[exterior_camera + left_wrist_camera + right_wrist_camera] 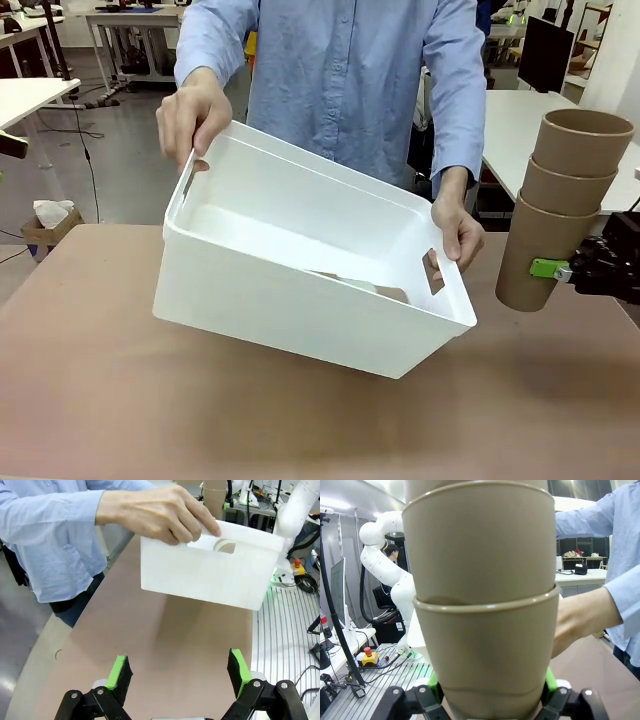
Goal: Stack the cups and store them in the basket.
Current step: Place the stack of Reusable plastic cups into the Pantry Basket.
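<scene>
Your right gripper point(556, 268) is clamped on the bottom cup of a nested stack of tan cups point(560, 210), held off the table just beside the white basket point(300, 290). The person's hands point(192, 112) hold that basket tilted in the air, mouth toward you. Your left gripper point(180, 672) hangs spread and empty, basket well ahead of it; the upper cups only sit nested, so a quick swing could shake them loose or knock the rim.

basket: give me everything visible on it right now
The basket is a large white rectangular bin, smooth plastic by its look, with a rolled rim and a slot handle cutout in each short end. The person holds it off the table, tilted, its open top turned toward the camera, one hand on the far-left rim, the other hand at the right-end slot. Something tan lies inside near the bottom; what it is cannot be told.
</scene>
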Robot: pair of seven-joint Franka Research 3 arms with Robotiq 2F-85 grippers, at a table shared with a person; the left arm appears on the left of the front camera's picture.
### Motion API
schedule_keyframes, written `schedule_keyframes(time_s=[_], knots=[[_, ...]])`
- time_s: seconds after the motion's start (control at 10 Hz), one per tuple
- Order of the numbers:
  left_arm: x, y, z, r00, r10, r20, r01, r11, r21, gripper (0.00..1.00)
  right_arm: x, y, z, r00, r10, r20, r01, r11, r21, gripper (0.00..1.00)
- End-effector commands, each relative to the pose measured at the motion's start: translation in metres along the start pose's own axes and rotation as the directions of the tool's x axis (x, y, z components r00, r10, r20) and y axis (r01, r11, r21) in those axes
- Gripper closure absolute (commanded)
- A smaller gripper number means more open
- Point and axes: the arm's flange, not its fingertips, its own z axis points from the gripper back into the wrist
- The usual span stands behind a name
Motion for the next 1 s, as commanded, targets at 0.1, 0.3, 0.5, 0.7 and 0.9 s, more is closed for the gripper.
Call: schedule_keyframes(time_s=[0.1,0.3,0.5,0.7,0.9], knots=[[0.002,-0.001,0.001,1.0,0.003,0.009,-0.003,1.0,-0.003,0.0,0.005,0.001,0.0,1.0,0.003,0.005,-0.003,1.0,0.0,0.13],[0.002,-0.001,0.001,1.0,0.003,0.009,-0.003,1.0,-0.003,0.0,0.005,0.001,0.0,1.0,0.003,0.005,-0.003,1.0,0.0,0.13],[0.002,-0.001,0.001,1.0,0.003,0.009,-0.003,1.0,-0.003,0.0,0.005,0.001,0.0,1.0,0.003,0.005,-0.003,1.0,0.0,0.13],[0.002,-0.001,0.001,1.0,0.003,0.009,-0.003,1.0,-0.003,0.0,0.03,0.006,0.001,1.0,0.009,0.009,-0.008,1.0,-0.016,0.13],[0.002,-0.001,0.001,1.0,0.003,0.009,-0.003,1.0,-0.003,0.0,0.087,0.018,-0.005,1.0,0.013,-0.022,-0.013,0.999,-0.035,0.13]])
